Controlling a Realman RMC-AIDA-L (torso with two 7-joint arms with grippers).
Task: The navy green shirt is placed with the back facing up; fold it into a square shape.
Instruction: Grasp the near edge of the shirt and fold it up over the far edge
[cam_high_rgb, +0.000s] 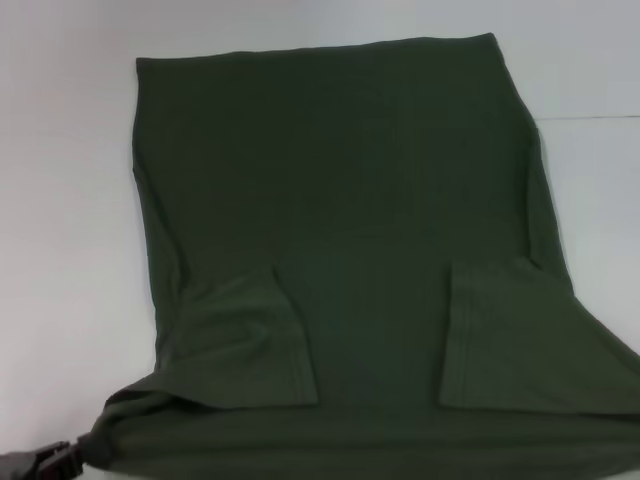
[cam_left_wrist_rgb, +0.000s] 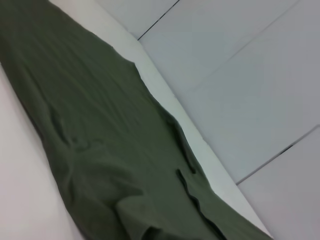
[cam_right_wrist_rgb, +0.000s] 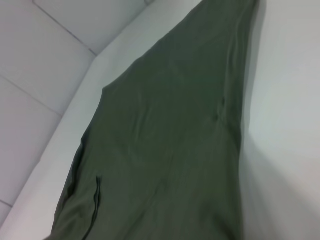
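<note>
Already narrowed, the navy green shirt is lying plain side up on the white table, sleeves tucked inward.

The left gripper is pinching its bunched near-left corner, apparently lifting that edge for a fold away from the robot; the right gripper is holding the other near corner out of view.

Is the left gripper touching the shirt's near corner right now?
Touching. In the head view the left gripper meets the bunched near-left corner of the navy green shirt, with cloth gathered against its tip and no gap showing.
</note>
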